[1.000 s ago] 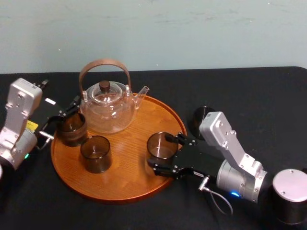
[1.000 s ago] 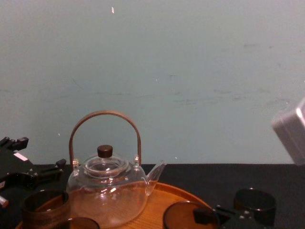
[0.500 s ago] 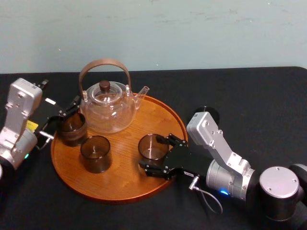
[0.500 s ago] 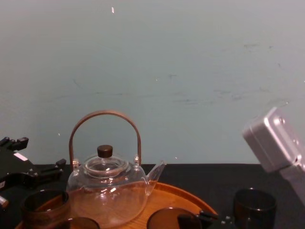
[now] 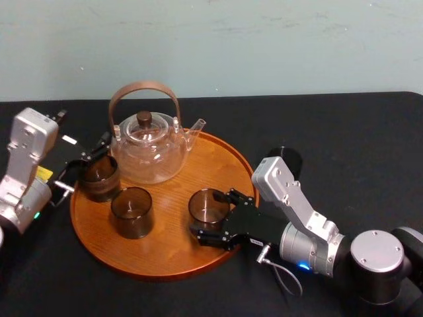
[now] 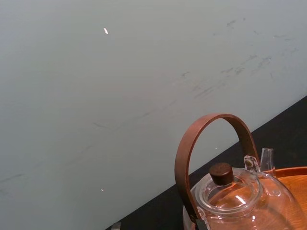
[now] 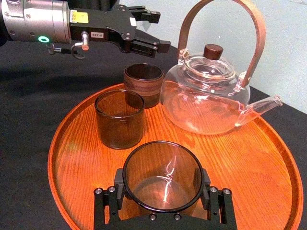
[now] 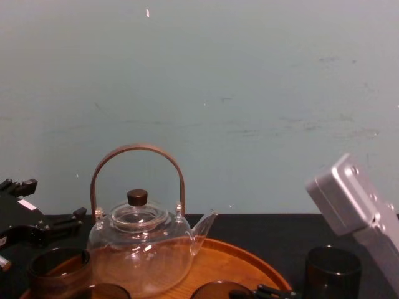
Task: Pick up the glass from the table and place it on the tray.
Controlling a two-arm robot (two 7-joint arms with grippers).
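Note:
A dark smoky glass (image 5: 209, 206) sits between the fingers of my right gripper (image 5: 211, 214), which is shut on it. The right wrist view shows both fingers (image 7: 117, 188) pressed against the glass (image 7: 161, 175) on either side. It is over the front right part of the round wooden tray (image 5: 165, 256), inside the rim. I cannot tell whether its base touches the wood. My left gripper (image 5: 78, 169) stands open at the tray's left edge, beside another glass (image 5: 99, 177).
A clear glass teapot (image 5: 149, 148) with an arched handle stands at the back of the tray. A third glass (image 5: 132, 211) is on the tray's front left. One more dark glass (image 5: 285, 158) stands on the black table (image 5: 350, 132), right of the tray.
My right gripper has carried the glass slightly leftward over the tray. The left arm and the other objects have not moved.

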